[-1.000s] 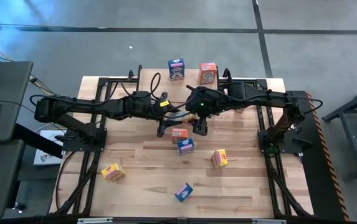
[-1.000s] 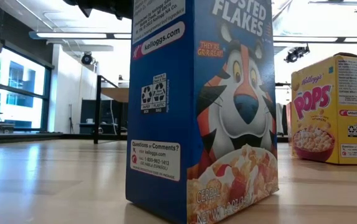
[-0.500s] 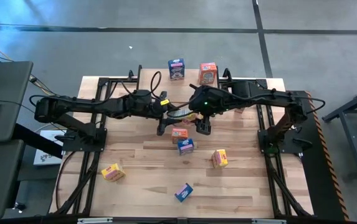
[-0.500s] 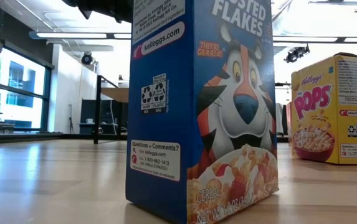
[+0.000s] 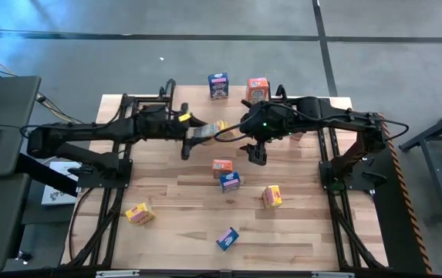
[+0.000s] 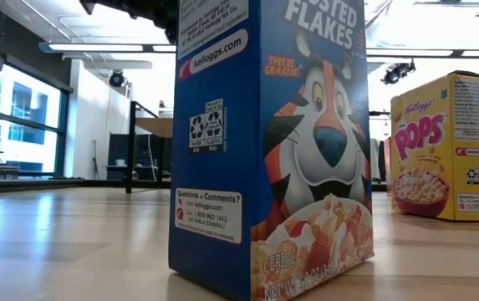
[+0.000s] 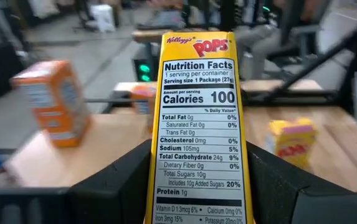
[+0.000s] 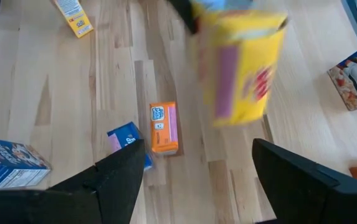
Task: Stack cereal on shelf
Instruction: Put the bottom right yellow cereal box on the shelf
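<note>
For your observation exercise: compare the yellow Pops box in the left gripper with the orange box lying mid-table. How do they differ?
The yellow Pops box is clamped in the left gripper above the table; the orange box lies flat on the table, untouched. Their colours differ: yellow against orange. Both are small cereal boxes, neither on the shelf.

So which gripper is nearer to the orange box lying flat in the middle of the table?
Right. The right gripper, open, hangs high over the table, off to the side of the orange box. The left gripper sits farther toward the shelf side, shut on a yellow Pops box.
</note>
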